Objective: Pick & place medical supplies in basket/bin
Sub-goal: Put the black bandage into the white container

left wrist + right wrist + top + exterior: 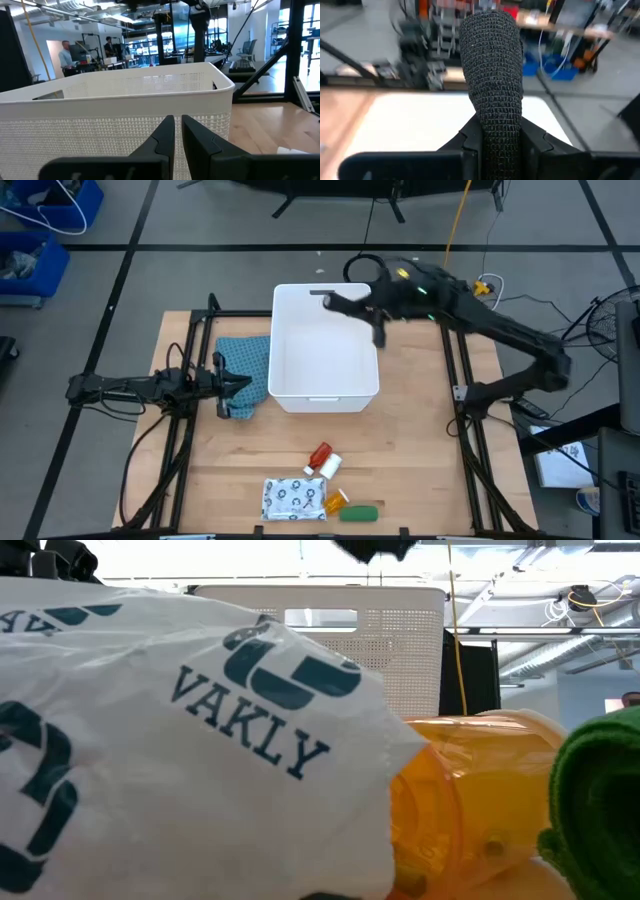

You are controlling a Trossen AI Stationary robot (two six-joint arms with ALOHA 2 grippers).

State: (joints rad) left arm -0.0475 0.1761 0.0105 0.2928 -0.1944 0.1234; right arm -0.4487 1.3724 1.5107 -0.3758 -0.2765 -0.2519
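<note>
The white bin (325, 385) stands mid-table; its perforated wall (115, 125) fills the left wrist view. My right gripper (335, 300) hovers over the bin's far edge, shut on the black oblong (492, 65), a roll of woven wrap. My left gripper (177, 127) is shut and level just left of the bin, above the teal cloth (245, 360). Near the table's near edge lie the red tube (320, 453), white bottle (330, 467), dotted white packet (293, 498), orange vial (337, 502) and green oblong (360, 512). My right gripper pinches the black oblong between its two fingers at one end (499, 135). The fingers lie along the oblong, whose other end (490, 30) sticks out past the fingertips. It is lifted clear above the bin's white floor (420, 120).
In the low view the packet (180, 740), orange vial (470, 800) and green oblong (600, 800) crowd the foreground, with the bin (400, 630) behind. Bare wood (420, 450) lies right of the items. People stand in the room beyond the table.
</note>
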